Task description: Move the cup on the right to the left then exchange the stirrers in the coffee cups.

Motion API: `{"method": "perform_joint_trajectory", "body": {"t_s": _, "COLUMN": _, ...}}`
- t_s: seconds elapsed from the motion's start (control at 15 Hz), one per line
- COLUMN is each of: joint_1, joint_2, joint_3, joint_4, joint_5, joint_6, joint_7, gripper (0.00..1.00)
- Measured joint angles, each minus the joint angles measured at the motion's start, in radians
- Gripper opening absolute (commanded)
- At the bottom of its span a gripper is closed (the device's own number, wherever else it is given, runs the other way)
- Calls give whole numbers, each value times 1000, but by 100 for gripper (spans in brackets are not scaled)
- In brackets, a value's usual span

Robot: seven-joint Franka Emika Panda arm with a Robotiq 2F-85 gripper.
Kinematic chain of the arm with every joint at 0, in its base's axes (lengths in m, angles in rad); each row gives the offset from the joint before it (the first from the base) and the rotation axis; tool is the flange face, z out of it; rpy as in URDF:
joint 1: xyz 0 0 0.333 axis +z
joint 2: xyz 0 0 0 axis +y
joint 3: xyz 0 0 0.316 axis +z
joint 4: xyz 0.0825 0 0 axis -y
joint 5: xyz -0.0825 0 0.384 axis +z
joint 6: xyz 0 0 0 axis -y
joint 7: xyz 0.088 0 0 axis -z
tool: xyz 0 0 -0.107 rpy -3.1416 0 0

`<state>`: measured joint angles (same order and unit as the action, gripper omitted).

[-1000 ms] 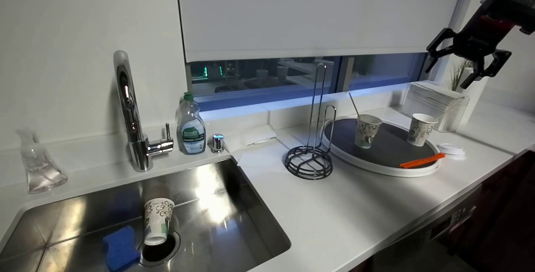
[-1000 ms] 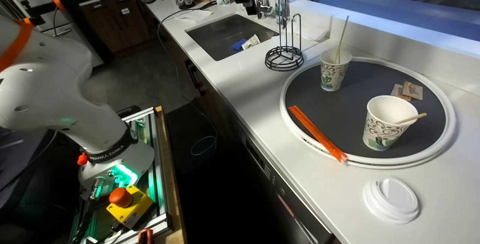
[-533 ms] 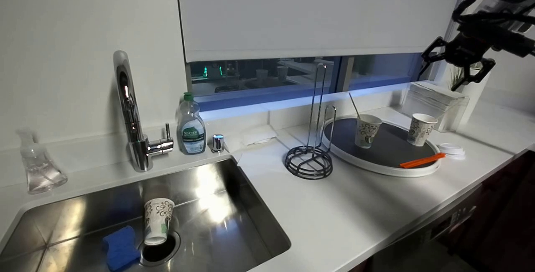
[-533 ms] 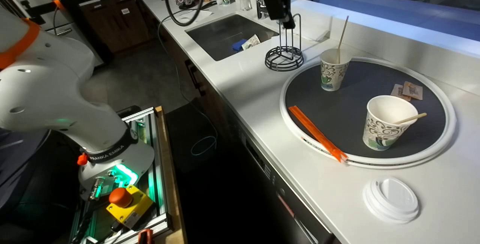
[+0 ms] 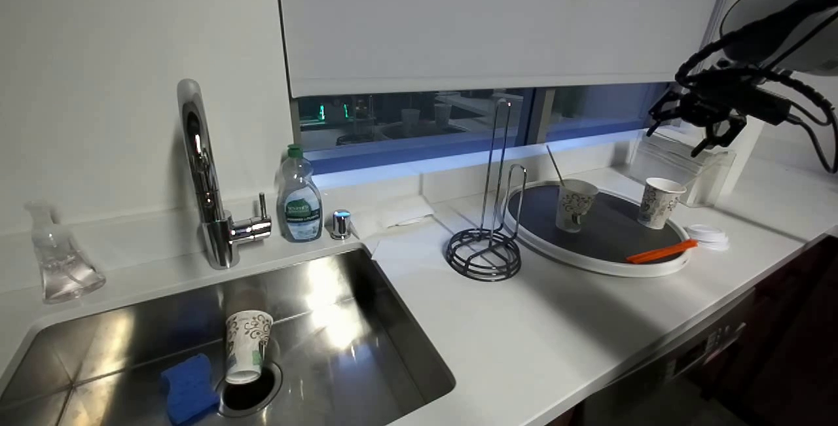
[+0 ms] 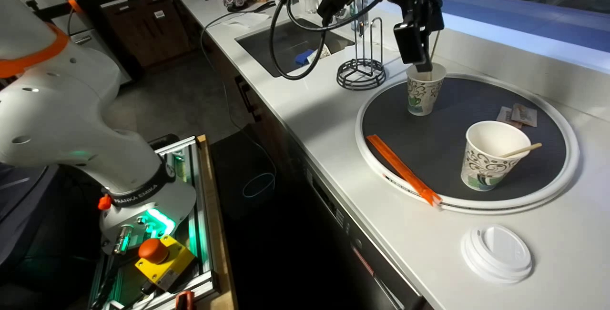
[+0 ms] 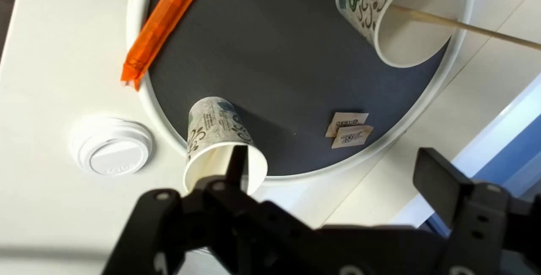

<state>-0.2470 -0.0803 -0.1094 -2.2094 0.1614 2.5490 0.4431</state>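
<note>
Atop the counter (image 5: 510,334), on the tray (image 6: 443,136): near its far left rim in an exterior view, the left cup (image 6: 421,95); nearer and to the right, the right cup (image 6: 488,166). Upright in both cases, with mouths up and long axes vertical, well apart from each other.

Out of the left cup, the left stirrer (image 5: 554,164): steep, thin, long axis tipped up and to the left in an exterior view, upper end well above the rim; in the wrist view, pointing out to the right. From the right cup, the right stirrer (image 6: 526,150): much flatter, across the rim, long axis slanting slightly upward, free end to the right in an exterior view; hard to make out in the wrist view.

In the air at the right in an exterior view, the pincer (image 5: 672,143): fingers (image 7: 437,182) spread wide apart, aimed down and to the left, clear of both cups. From the wrist, one finger in front of the right cup's mouth, hiding part of it.

Also on the tray, toward the far right in an exterior view, the packets (image 6: 524,115), overlapping; across the near left rim, the strip (image 6: 404,169), orange, long axis from far left to near right. On the counter at near right, the lids (image 6: 497,254).
</note>
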Motion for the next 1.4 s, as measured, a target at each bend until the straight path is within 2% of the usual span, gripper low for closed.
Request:
{"method": "perform_joint_trajectory", "body": {"t_s": 0.47, "joint_1": 7, "joint_2": 16, "joint_3": -9, "joint_4": 16, "joint_5": -4, "joint_6": 4, "joint_7": -3, "gripper": 100}}
{"method": "perform_joint_trajectory", "body": {"t_s": 0.67, "joint_1": 7, "joint_2": 60, "joint_3": -31, "joint_4": 52, "joint_5": -29, "joint_6": 16, "joint_7": -22, "gripper": 100}}
{"method": "perform_joint_trajectory", "body": {"t_s": 0.93, "joint_1": 7, "joint_2": 166, "joint_3": -58, "joint_4": 137, "joint_5": -21, "joint_6": 17, "joint_7": -152, "gripper": 100}}
{"method": "perform_joint_trajectory", "body": {"t_s": 1.4, "joint_1": -1, "joint_2": 323, "joint_3": -61, "joint_4": 266, "joint_5": 12, "joint_6": 17, "joint_7": -395, "gripper": 100}}
